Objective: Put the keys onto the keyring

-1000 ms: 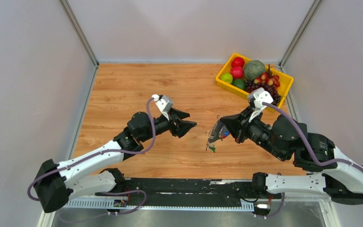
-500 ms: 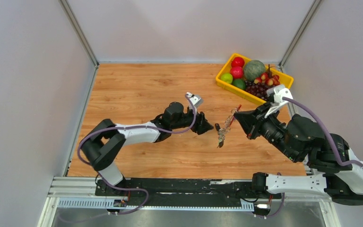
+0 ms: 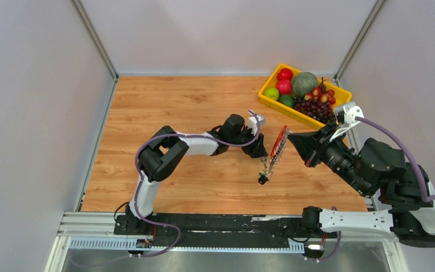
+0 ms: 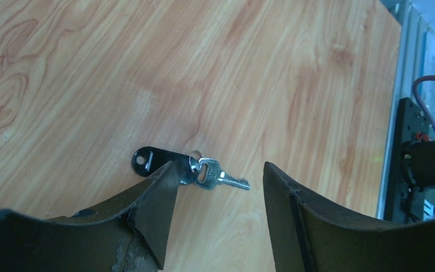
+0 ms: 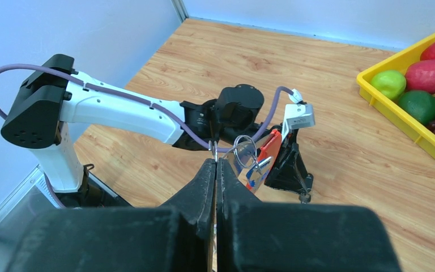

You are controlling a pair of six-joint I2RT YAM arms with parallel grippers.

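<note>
My right gripper is shut on the keyring, a grey strip with a red curved side, and holds it above the table. A wire ring and a blue-headed key hang beside it, and more keys dangle below. A loose silver key joined to a black tag lies flat on the wood. My left gripper is open and low over that key, with one finger covering part of the tag. Nothing is between its fingers.
A yellow tray of fruit stands at the back right corner. The black mounting rail runs along the table's near edge. The left arm stretches across the middle of the table towards the right gripper.
The left arm has reached far to the right and come down over the loose key. The right gripper has drawn back to the right with the keyring, and the keys now dangle.
</note>
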